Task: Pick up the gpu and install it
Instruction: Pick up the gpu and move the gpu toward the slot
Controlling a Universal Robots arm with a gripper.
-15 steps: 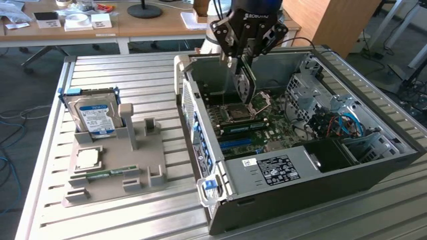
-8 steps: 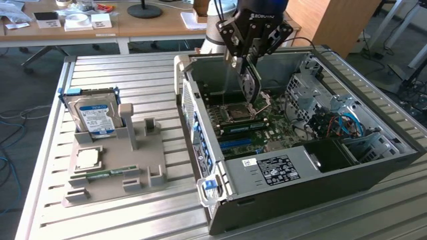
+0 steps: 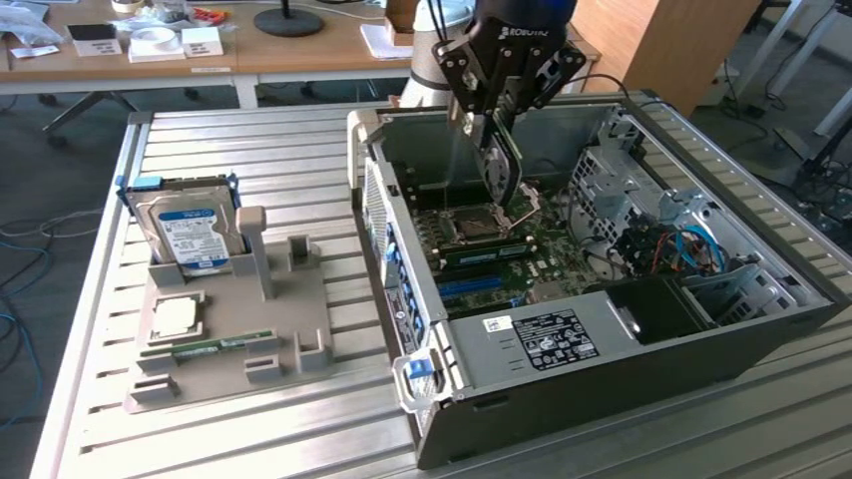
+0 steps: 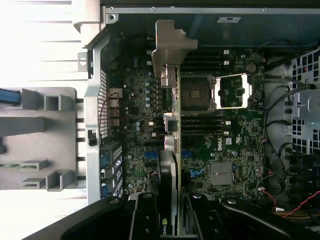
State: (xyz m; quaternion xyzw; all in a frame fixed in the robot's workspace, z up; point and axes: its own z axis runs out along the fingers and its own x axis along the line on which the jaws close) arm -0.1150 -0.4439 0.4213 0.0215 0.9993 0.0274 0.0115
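Observation:
My gripper (image 3: 496, 118) hangs over the open computer case (image 3: 692, 339), shut on the gpu (image 3: 502, 172). The card hangs on edge, its lower end well above the motherboard (image 3: 540, 254) near the open CPU socket (image 3: 474, 228). In the wrist view the gpu (image 4: 169, 55) is seen edge-on, with its silver bracket at the far end. It runs back between my black fingers (image 4: 145, 220), which grip the black body of the card. Below it lie the socket (image 4: 197, 92) and the blue slots (image 4: 150, 155) of the board.
On the slatted metal table (image 3: 239, 140), at the exterior view's left, a grey holder (image 3: 286, 299) carries a blue-labelled hard drive (image 3: 194, 235), a CPU chip (image 3: 178, 316) and a green memory stick (image 3: 219, 346). Cables (image 3: 679, 249) and a drive cage (image 3: 626, 170) fill the case's far side.

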